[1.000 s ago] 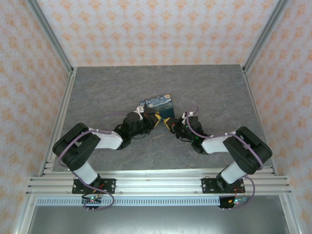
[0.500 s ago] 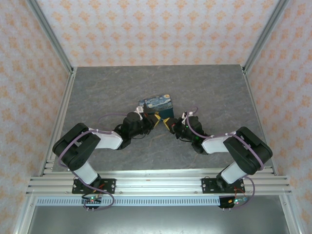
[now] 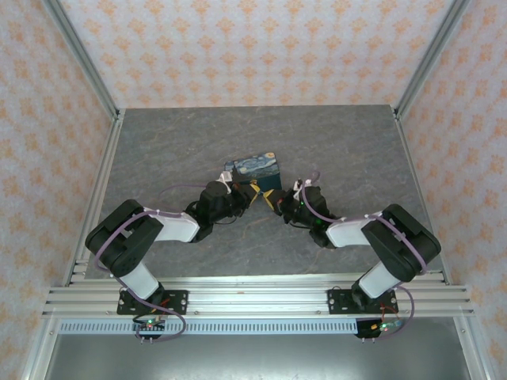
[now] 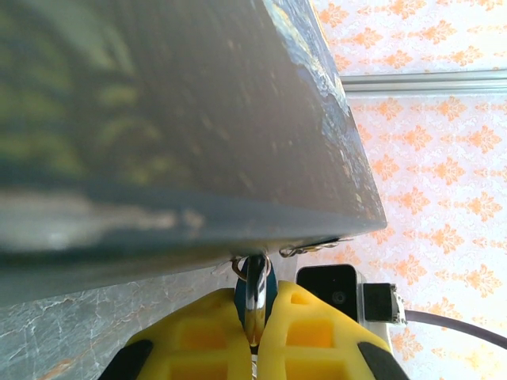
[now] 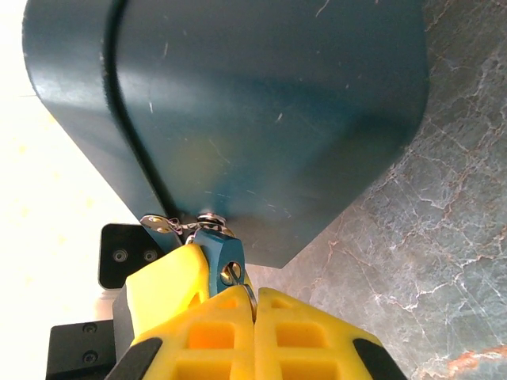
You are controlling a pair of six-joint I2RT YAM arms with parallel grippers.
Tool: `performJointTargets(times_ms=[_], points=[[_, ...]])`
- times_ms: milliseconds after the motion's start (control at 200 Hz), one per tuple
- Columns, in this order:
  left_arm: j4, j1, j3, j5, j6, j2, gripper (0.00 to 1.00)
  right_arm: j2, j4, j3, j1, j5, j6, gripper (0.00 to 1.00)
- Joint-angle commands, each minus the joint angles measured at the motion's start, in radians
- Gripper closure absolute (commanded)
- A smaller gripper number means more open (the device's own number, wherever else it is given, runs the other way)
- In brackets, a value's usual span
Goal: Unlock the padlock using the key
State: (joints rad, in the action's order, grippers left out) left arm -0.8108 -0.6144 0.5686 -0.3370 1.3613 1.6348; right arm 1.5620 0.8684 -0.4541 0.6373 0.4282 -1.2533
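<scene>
The padlock [image 5: 218,247] is a tiny blue lock with a brass keyhole, hanging from the latch on the box [image 5: 238,119]. In the left wrist view my left gripper [image 4: 255,317] is shut on the padlock [image 4: 241,294], its yellow fingers [image 4: 198,332] clamping the body from both sides. My right gripper [image 5: 253,305] is shut on the key [image 5: 249,293], whose tip sits in the keyhole. In the top view both grippers meet at the box's near corner, the left gripper [image 3: 252,192] on the left and the right gripper [image 3: 275,200] on the right.
The swirl-print box [image 3: 255,168] stands mid-table on the grey marbled top [image 3: 333,142]. A silver hasp [image 5: 162,226] sticks out beside the lock. Patterned walls and metal frame rails [image 3: 103,182] enclose the table.
The right gripper has edged slightly left and towards the box. Both grips are unchanged.
</scene>
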Motion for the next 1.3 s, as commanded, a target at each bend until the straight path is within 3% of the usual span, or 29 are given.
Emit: performJointTargets(times_ms=[0, 245, 636, 1001, 1296], points=[[-0.050, -0.011, 0.024, -0.019, -0.004, -0.027, 1.00, 0.023, 0.072, -0.036, 0.007, -0.006, 0.000, 1.00], [-0.066, -0.011, 0.022, -0.033, -0.002, -0.040, 1.00, 0.083, 0.182, -0.033, 0.005, -0.023, -0.001, 1.00], [-0.112, -0.012, 0.008, -0.058, -0.004, -0.055, 1.00, 0.226, 0.361, -0.055, -0.049, 0.117, -0.023, 1.00], [-0.146, -0.013, 0.016, -0.091, -0.010, -0.043, 1.00, 0.304, 0.379, -0.117, -0.095, 0.263, -0.020, 1.00], [-0.152, -0.013, 0.022, -0.114, -0.017, -0.031, 1.00, 0.343, 0.287, -0.173, -0.147, 0.369, 0.030, 1.00]])
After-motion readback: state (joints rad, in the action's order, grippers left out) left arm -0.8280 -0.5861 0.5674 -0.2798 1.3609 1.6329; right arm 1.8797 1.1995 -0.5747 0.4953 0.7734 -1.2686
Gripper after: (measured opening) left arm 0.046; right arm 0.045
